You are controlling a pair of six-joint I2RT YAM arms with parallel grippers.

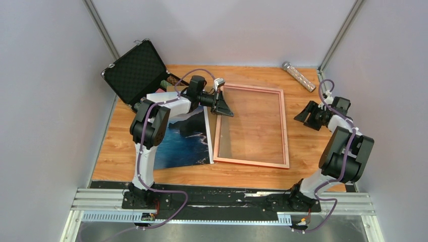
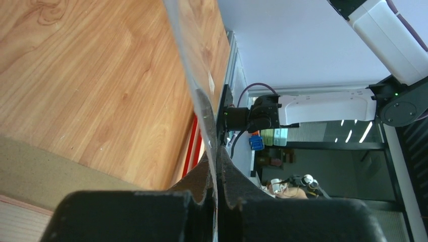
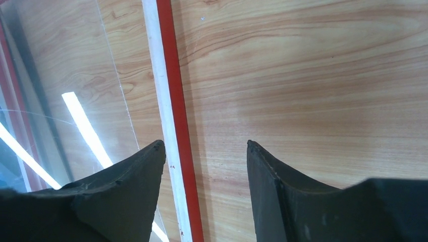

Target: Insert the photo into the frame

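1 clear pane (image 2: pixel 203 108) pinched in the left gripper (image 1: pixel 224 108), right gripper (image 1: pixel 307 117) spread; the photo (image 1: pixel 184 143) lies beside the frame (image 1: pixel 284 126), not yet inside.

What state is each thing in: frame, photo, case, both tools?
frame: flat, copper face up, no photo inside.
photo: flat beside the frame, picture side up.
case: open.
left tool: shut on the clear pane.
right tool: open, empty.

Glossy clear pane (image 1: pixel 252 121), smooth coppery frame (image 1: pixel 251 162), matt wood-grain table (image 1: pixel 313 151).
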